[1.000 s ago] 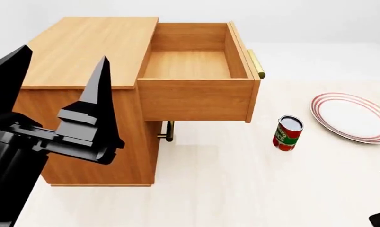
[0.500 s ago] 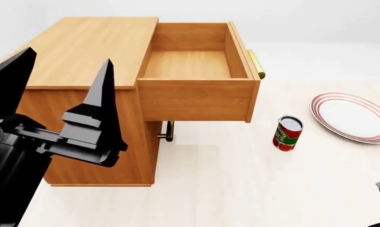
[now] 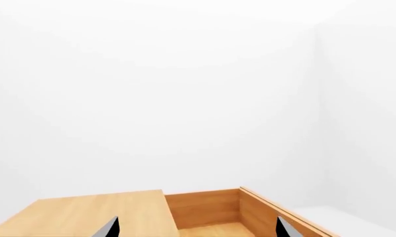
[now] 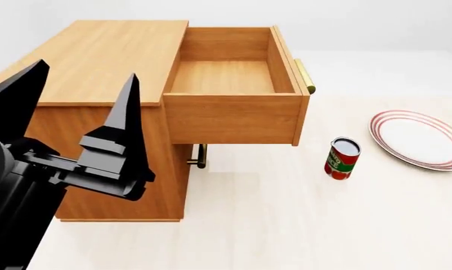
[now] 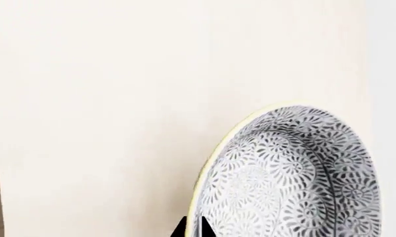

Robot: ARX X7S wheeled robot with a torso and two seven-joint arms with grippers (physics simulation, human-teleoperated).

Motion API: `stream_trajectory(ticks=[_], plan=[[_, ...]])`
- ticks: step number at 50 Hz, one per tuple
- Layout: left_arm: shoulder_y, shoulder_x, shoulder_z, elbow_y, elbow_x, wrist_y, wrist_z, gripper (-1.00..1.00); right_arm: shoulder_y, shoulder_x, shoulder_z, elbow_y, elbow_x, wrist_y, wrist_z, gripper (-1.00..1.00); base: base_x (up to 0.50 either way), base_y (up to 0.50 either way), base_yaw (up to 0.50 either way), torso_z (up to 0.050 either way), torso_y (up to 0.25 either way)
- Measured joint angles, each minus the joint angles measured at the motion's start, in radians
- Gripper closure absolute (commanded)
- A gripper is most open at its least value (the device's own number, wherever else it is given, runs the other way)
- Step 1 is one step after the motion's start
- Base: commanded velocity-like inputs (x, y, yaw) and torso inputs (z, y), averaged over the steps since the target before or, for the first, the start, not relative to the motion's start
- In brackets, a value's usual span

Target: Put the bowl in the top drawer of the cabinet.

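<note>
1. Our right hand point(image 5: 191, 229) pinches the rim of the bowl point(image 5: 293, 173) above the pale tabletop point(image 5: 105, 98).
2. Our left hand point(image 4: 75, 112) hovers spread wide beside the cabinet point(image 4: 106, 50).
3. The top drawer point(image 4: 229, 76) stands pulled out; a can point(image 4: 341, 158) and plate point(image 4: 419, 139) sit nearby.

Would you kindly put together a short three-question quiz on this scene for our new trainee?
1. True or false: the top drawer is pulled open and has nothing inside.
2. What stands on the pale surface between the cabinet and the plate? A) a can B) a mug C) a bottle
3. Short answer: which camera view shows the bowl?

Key: 1 true; 2 A; 3 the right wrist view.
</note>
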Motion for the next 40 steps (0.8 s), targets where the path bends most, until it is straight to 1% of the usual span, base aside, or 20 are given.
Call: stream_trajectory(ticks=[10,16,22,29,32,34,40], plan=[[0.002,0.004,-0.004,-0.001,0.003,-0.004,0.005,-1.0,0.021,0.071,0.03,-0.079,0.043,0.033,0.017,1.0,0.0,0.0,0.0,0.0,0.0],[0.002,0.005,-0.006,-0.001,0.005,-0.005,0.008,-1.0,0.05,0.137,0.065,-0.139,0.035,0.073,-0.022,1.0,0.0,0.0,0.0,0.0,0.0],[-0.002,-0.002,0.0,-0.001,-0.004,0.004,-0.002,-1.0,0.102,0.174,0.126,-0.197,0.02,0.17,-0.076,1.0,0.0,0.0,0.0,0.0,0.0],[-0.008,-0.013,0.007,0.0,-0.021,0.017,-0.019,-1.0,0.19,0.187,0.221,-0.277,-0.022,0.345,-0.167,1.0,0.0,0.0,0.0,0.0,0.0],[-0.011,-0.015,0.007,-0.001,-0.023,0.017,-0.021,-1.0,0.247,0.165,0.258,-0.309,-0.068,0.444,-0.232,1.0,0.0,0.0,0.0,0.0,0.0],[-0.012,-0.014,0.006,-0.002,-0.023,0.016,-0.02,-1.0,0.315,0.143,0.249,-0.326,-0.106,0.503,-0.282,1.0,0.0,0.0,0.0,0.0,0.0],[-0.012,-0.01,-0.003,-0.004,-0.017,0.007,-0.011,-1.0,0.634,0.055,0.07,-0.339,-0.195,0.623,-0.422,1.0,0.0,0.0,0.0,0.0,0.0]])
